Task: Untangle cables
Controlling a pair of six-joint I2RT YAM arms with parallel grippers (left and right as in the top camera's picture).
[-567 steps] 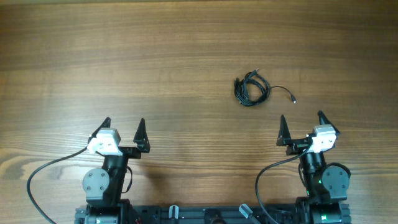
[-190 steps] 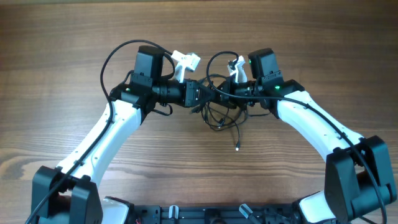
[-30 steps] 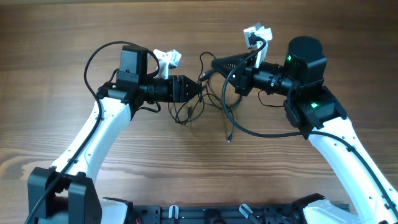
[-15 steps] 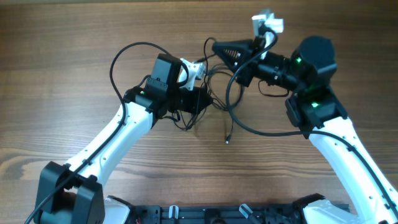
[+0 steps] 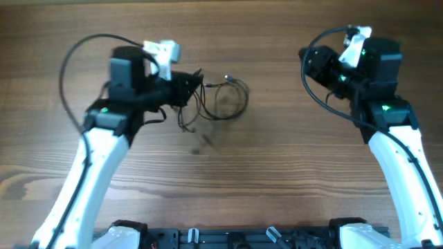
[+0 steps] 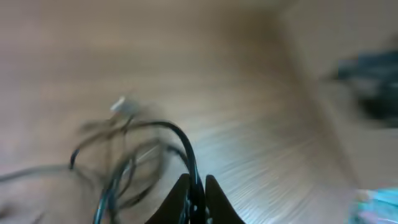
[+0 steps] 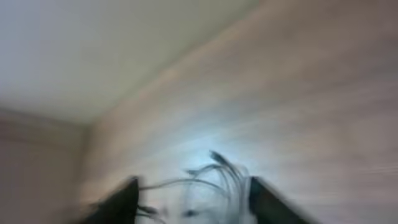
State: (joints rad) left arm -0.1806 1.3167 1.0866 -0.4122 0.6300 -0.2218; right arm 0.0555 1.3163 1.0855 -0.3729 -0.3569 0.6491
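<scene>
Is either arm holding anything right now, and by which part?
The left fingers pinch one strand at the edge of the cables; the right fingers hold nothing.

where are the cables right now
In the overhead view the cables are left of centre in the upper half of the table, one strand pinched in the left gripper; the right gripper is well off to their right.

Cables [image 5: 221, 102] touching L end effector [image 5: 197, 80]; R end effector [image 5: 309, 61] well apart.
</scene>
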